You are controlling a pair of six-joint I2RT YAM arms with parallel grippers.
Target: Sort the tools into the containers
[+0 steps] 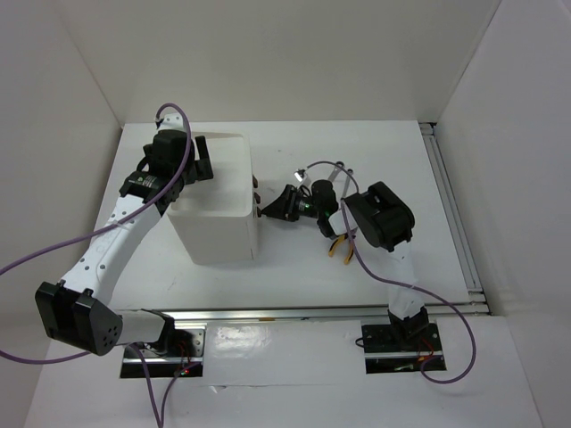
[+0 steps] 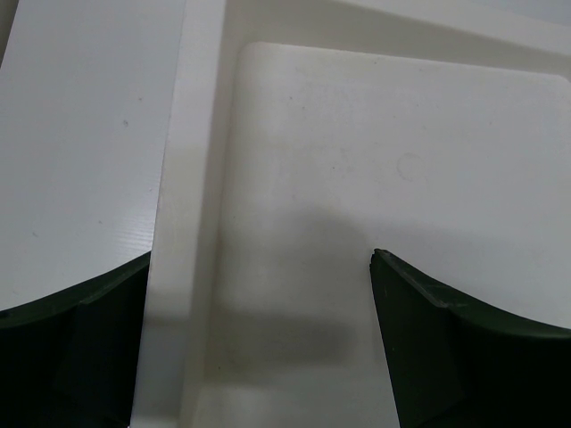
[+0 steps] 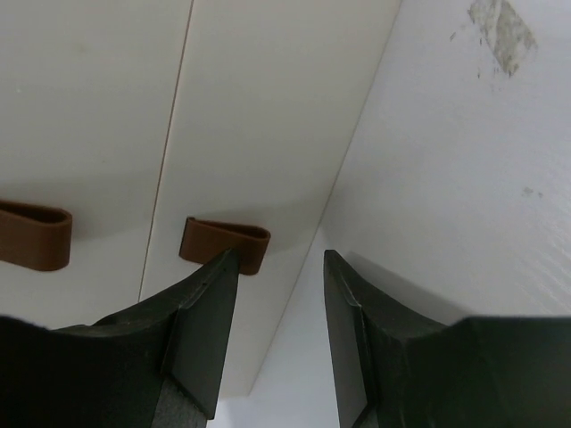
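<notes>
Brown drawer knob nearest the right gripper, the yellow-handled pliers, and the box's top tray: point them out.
brown knob (image 3: pixel 219 236): right wrist view, middle of its front face.
yellow-handled pliers (image 1: pixel 342 251): top external view, on the yellow handles.
top tray (image 2: pixel 384 134): left wrist view, bare recessed floor.

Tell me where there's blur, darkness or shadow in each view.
Top external: bright, even and sharp, with the white box slightly shaded on its front face. Left wrist: the left pincer is nearly black, and a grey shadow falls on the recessed tray. Right wrist: the right pincer is dark and the brown knob is clear.
</notes>
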